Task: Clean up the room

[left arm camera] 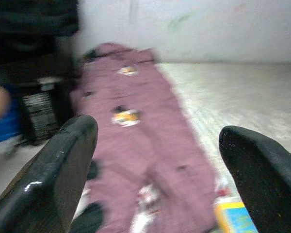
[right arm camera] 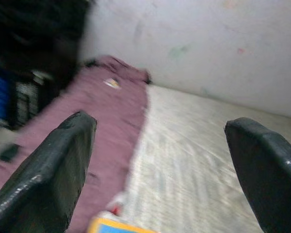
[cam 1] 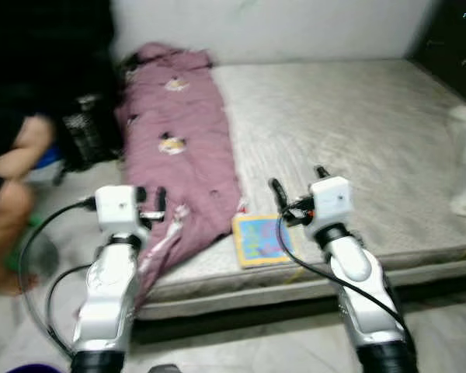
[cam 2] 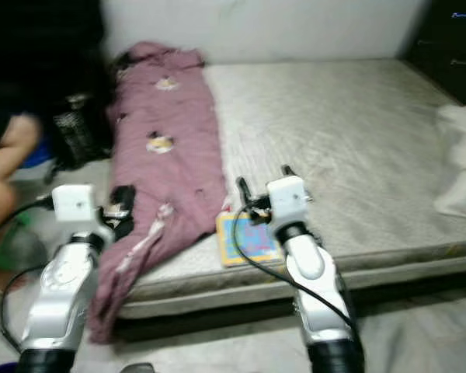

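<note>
Blanket (cam 1: 179,148): mauve, small printed patches, stretched lengthwise along the mattress's left side, lower end hanging over the front edge.
Book (cam 1: 258,239): yellow-bordered, blue cover, flat at the mattress's front edge, just beside the blanket.

A: We log a mauve blanket (cam 2: 167,155) along the mattress (cam 2: 334,140), one end hanging off the front edge.

B: We add a colourful book (cam 2: 245,241) just beside it, under the right gripper (cam 2: 262,183), fingers parted.
</note>
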### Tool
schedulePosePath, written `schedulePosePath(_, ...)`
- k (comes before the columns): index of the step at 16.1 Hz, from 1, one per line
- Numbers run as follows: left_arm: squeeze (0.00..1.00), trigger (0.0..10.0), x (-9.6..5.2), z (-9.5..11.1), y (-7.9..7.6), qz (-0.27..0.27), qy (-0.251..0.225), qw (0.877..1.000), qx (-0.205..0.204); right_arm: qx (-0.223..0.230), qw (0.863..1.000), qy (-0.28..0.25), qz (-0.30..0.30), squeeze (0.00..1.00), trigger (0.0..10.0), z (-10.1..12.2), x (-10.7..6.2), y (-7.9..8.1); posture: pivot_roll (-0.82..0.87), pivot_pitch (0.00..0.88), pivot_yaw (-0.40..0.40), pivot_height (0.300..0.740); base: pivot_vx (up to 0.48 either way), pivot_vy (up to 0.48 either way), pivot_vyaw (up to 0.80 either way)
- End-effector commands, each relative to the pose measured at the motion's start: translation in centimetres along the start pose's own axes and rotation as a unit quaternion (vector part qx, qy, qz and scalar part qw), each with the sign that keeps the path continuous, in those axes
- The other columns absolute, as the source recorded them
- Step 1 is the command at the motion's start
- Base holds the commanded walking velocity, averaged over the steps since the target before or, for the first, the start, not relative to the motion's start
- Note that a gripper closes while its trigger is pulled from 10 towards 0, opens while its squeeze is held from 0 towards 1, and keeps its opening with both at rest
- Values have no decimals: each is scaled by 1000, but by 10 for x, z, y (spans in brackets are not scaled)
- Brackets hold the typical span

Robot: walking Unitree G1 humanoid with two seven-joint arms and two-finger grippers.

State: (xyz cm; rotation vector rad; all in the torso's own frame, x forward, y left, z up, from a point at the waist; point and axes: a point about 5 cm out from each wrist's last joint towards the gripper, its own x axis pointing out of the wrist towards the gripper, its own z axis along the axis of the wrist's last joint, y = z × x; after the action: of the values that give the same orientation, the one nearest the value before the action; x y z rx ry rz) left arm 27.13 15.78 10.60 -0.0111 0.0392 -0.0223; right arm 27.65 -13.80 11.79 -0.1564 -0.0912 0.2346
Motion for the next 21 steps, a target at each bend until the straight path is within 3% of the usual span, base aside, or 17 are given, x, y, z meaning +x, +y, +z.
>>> schedulePosePath(1,0,10000,-1,0,6,5,1,1000,4,6,1000,-8,11,0,10000,5,5,6,20,0,-22,740,368,0,0)
schedulePosePath(8,0,10000,0,-1,7,5,3,1000,7,6,1000,-9,12,0,10000,5,5,7,21,0,-20,740,334,0,0)
schedulePosePath(14,0,10000,1,-2,8,16,7,1000,11,1,1000,-9,16,0,10000,4,5,8,26,0,-19,740,0,0,0)
schedulePosePath(21,0,10000,3,-2,7,20,6,1000,14,-6,1000,-11,20,0,10000,5,6,9,24,0,-23,740,0,0,523)
